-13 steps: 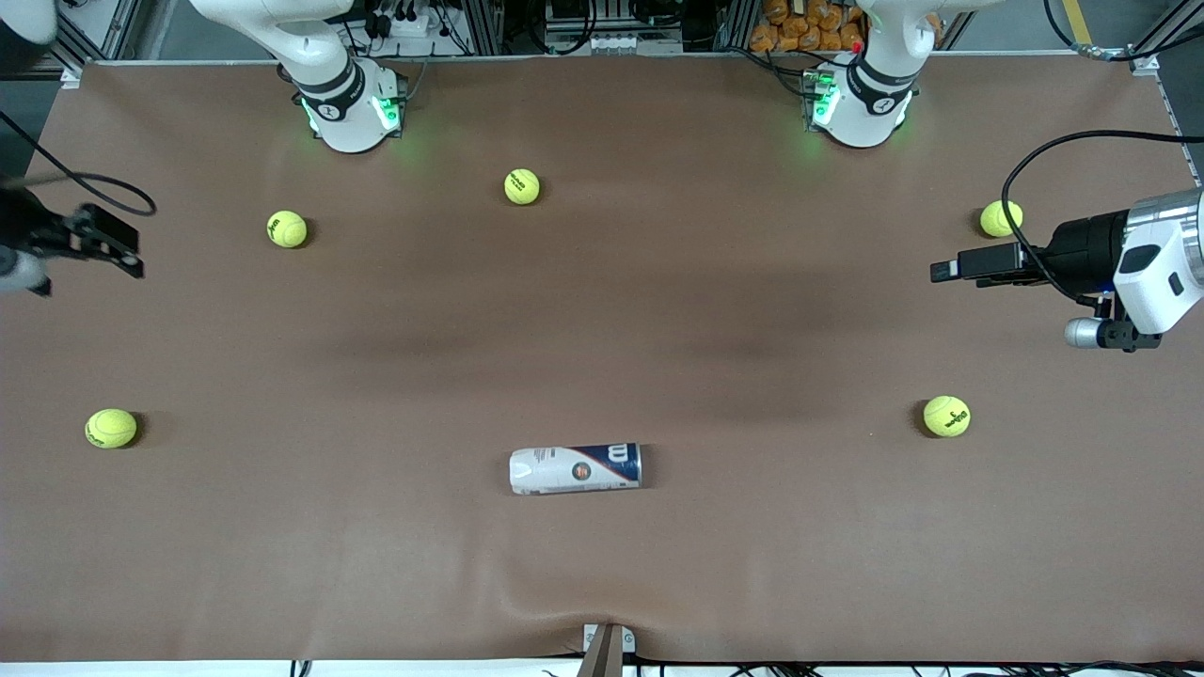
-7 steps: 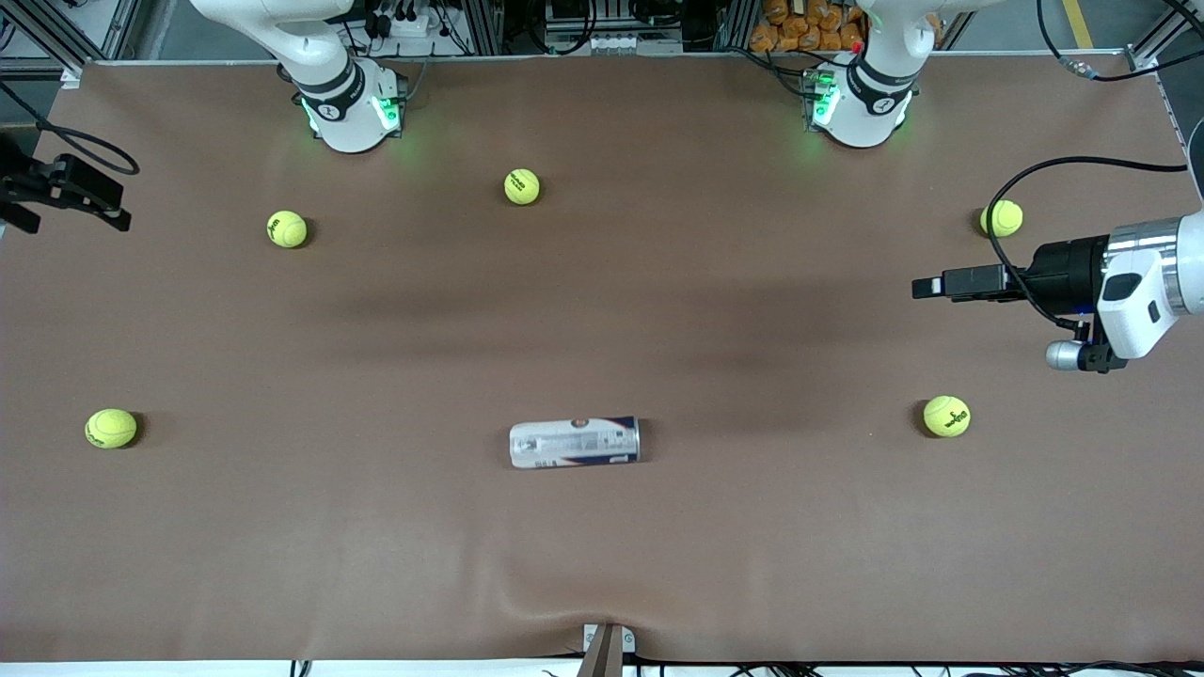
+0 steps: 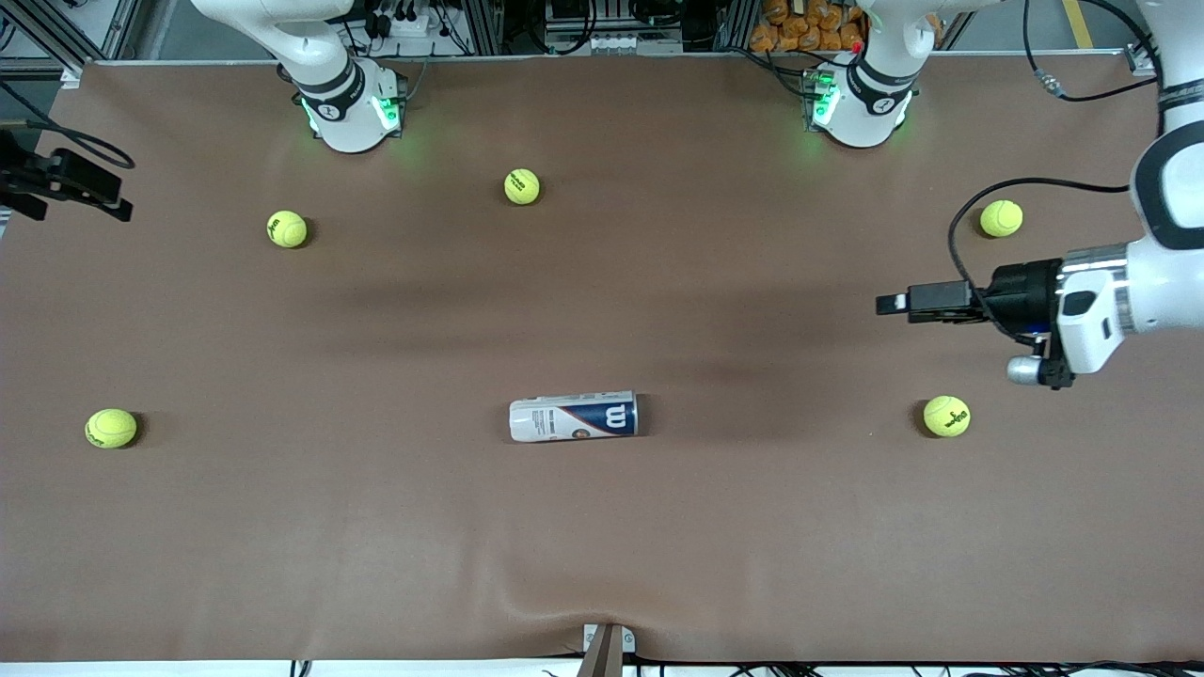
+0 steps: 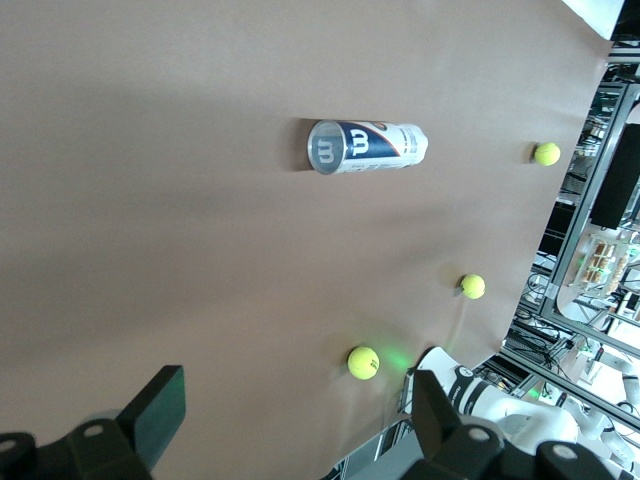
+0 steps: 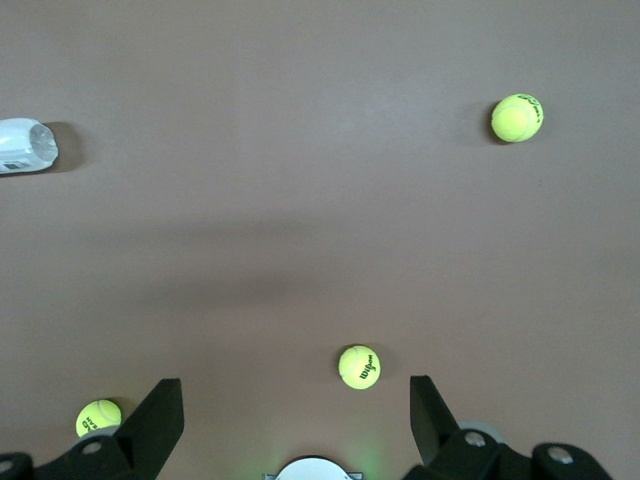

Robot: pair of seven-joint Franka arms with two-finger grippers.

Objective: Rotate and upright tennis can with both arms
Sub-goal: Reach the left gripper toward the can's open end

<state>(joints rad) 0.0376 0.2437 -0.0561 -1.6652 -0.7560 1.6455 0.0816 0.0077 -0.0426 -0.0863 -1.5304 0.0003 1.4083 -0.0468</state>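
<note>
I see the table, both arms moving at its ends. Left gripper and right gripper hang with fingers apart, empty. The can lies flat mid-table, nearer my camera.

Five tennis balls on a brown counter

Two balls are seen nearer the front camera; three are spread nearer the bases.

Brown-covered table, aluminium frame rails and tangled cables along its robot-side edge.
</note>
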